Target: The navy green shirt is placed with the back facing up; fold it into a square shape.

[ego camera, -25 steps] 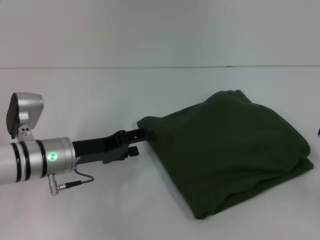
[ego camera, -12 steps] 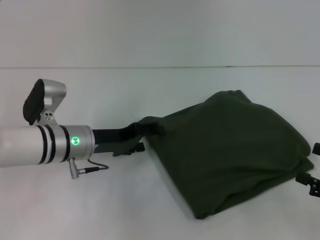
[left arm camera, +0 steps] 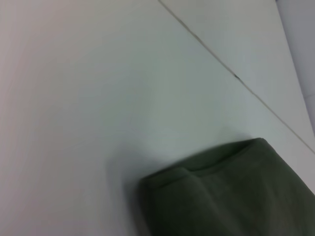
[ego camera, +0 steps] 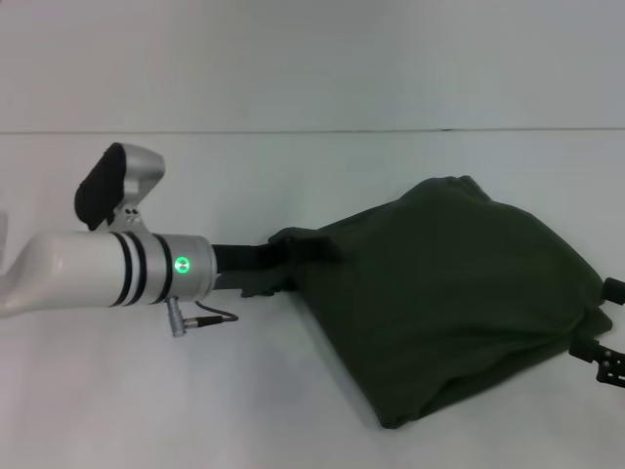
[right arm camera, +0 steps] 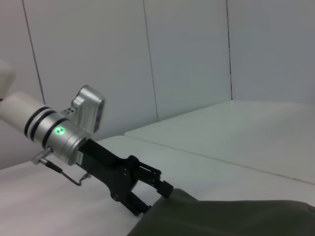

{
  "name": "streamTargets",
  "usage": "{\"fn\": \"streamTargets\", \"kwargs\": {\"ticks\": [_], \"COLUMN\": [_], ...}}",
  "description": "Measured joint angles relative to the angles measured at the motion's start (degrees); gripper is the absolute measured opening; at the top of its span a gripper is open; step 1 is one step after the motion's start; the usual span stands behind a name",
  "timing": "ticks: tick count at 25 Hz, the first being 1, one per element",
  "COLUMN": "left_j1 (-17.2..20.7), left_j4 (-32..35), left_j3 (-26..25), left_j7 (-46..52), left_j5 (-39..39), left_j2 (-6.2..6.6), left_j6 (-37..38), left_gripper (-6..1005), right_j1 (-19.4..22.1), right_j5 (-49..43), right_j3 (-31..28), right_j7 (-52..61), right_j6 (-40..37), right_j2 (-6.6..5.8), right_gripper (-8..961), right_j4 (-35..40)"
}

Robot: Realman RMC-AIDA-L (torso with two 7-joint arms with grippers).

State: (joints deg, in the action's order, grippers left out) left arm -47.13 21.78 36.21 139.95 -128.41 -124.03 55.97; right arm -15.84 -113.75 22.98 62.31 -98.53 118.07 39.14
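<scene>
Partly hidden: navy green shirt (ego camera: 449, 293) edge under left pincer tips.

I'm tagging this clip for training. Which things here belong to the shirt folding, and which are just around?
Job:
navy green shirt, partly folded
left gripper, at the shirt's left corner
right gripper, by the shirt's right edge

Just around:
white table
white wall panels

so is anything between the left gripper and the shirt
Nothing visible. The left gripper is already at the navy green shirt, at its left corner, with only bare table around. The right gripper sits at the shirt's right edge.
</scene>
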Motion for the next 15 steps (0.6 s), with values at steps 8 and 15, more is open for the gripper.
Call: {"fn": "streamTargets", "kwargs": {"ticks": [8, 15], "left_j1": [-1.66, -0.69], "left_j4": [-0.25, 0.62], "left_j3": [4.94, 5.29], "left_j7": [-1.53, -5.25], "left_j5": [-0.02, 1.88], "left_j2": [0.02, -0.04], "left_j6": [-1.99, -2.00], "left_gripper": [848, 747], "right_j1": [-0.29, -0.80], "right_j5": [0.01, 0.12], "right_j3": [-0.03, -0.16], "right_j7": [-0.01, 0.23], "right_j6": [-0.06, 0.06], "right_j2": [0.05, 0.07], "right_gripper": [934, 935], "right_j4": [-0.29, -0.37]}}
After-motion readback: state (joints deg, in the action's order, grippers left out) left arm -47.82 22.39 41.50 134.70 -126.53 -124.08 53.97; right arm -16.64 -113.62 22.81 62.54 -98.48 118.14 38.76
